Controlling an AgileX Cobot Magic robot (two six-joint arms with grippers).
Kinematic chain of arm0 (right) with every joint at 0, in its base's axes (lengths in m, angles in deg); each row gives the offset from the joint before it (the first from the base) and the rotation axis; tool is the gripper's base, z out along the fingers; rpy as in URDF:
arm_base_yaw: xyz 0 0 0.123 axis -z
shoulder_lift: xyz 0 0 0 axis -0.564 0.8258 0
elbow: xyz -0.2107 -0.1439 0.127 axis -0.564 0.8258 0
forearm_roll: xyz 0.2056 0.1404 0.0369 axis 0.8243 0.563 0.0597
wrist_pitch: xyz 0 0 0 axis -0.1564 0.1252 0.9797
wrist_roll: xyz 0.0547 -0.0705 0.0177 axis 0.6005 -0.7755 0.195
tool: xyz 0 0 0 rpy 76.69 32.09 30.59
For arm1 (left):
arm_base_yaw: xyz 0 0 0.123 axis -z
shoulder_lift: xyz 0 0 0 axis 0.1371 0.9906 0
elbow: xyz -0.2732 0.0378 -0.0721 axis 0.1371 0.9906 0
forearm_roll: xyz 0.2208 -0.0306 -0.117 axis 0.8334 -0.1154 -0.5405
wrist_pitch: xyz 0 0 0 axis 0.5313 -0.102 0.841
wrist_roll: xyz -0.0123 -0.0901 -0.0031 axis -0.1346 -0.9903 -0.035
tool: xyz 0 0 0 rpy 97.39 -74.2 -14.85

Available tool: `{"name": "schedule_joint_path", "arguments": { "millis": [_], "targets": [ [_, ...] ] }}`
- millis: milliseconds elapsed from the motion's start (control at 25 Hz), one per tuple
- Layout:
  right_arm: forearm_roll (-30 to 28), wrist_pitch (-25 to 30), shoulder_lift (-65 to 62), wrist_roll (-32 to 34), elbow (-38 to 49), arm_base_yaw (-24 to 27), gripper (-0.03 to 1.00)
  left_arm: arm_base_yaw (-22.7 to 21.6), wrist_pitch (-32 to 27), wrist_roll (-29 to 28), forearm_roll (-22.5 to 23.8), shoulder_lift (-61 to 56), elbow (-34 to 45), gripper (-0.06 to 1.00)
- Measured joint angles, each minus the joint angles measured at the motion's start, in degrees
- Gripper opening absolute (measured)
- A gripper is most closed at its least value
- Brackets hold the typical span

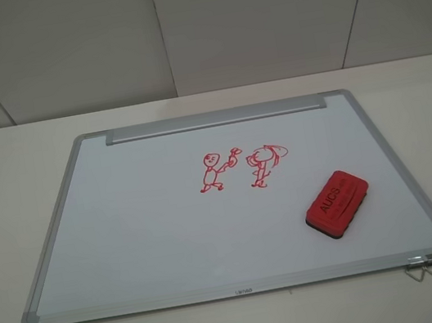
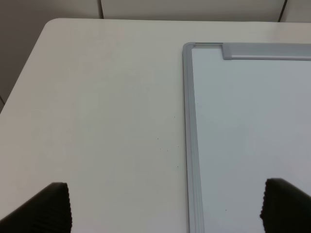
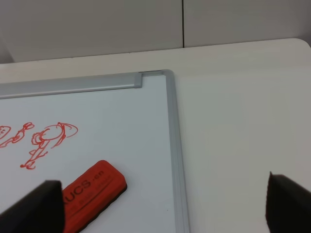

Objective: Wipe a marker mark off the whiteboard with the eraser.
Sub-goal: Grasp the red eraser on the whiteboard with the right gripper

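This looks like a robot test bench in a lab or plain office room. A smooth white worktop (image 1: 3, 180) with rounded corners fills the high view. At 12 o'clock it meets a wall (image 1: 177, 27) of flat pale panels divided by thin dark seams. A silver-framed whiteboard (image 1: 129, 234) lies flat on the worktop, with a small metal clip (image 1: 423, 268) at its 5 o'clock corner. Near the board's centre are a red stick figure (image 1: 213, 170) and a hatted figure (image 1: 264, 163), and a red eraser (image 1: 337, 203) lies toward 4 o'clock. The black ribbed left fingers (image 2: 48, 208) and right fingers (image 3: 39, 206) show in the wrist views, each pair set wide apart.
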Motion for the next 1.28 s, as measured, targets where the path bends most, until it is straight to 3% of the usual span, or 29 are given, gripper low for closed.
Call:
{"name": "schedule_joint_path", "arguments": {
  "millis": [1280],
  "targets": [
    [0.0, 0.0, 0.0, 0.0, 0.0, 0.0, 0.74, 0.0, 0.0, 0.0, 0.0, 0.0, 0.0, 0.78]
  ]
}}
